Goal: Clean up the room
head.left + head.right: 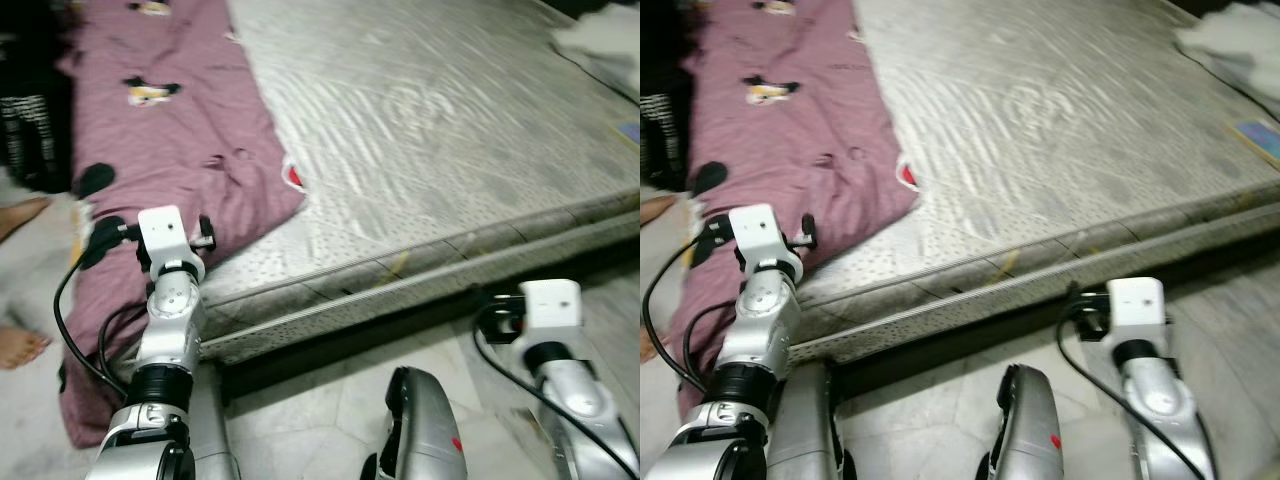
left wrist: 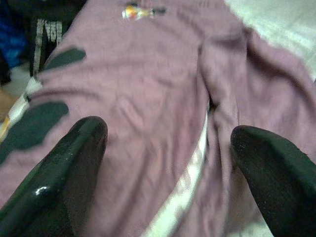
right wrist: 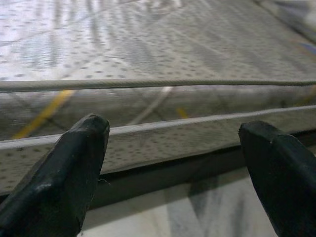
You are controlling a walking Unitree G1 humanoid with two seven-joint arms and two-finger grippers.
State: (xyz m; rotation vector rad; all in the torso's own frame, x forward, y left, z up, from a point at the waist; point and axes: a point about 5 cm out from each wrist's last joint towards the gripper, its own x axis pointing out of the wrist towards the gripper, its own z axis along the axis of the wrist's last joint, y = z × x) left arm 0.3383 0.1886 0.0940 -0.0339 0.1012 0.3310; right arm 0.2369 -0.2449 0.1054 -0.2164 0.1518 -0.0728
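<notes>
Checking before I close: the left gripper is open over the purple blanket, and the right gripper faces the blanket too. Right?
Not quite. The left gripper is open over the purple blanket, but the right gripper, also open, faces the bare mattress edge, as the right wrist view shows.

The blanket (image 1: 190, 130) is dusty mauve, printed with small cartoon figures in black, yellow and white, a red patch near its corner, and black blobs along its hanging edge. The mattress (image 1: 430, 130) is pale grey with a woven feathery pattern on top; its side is grey, speckled with dark dots, crossed by faint yellow lines and edged with light piping. The floor (image 1: 330, 410) is whitish marble with grey veining. Both arms are silver with white wrist blocks and black cables. The left end effector (image 2: 168, 143) and right end effector (image 3: 173, 148) have glossy black fingers.
</notes>
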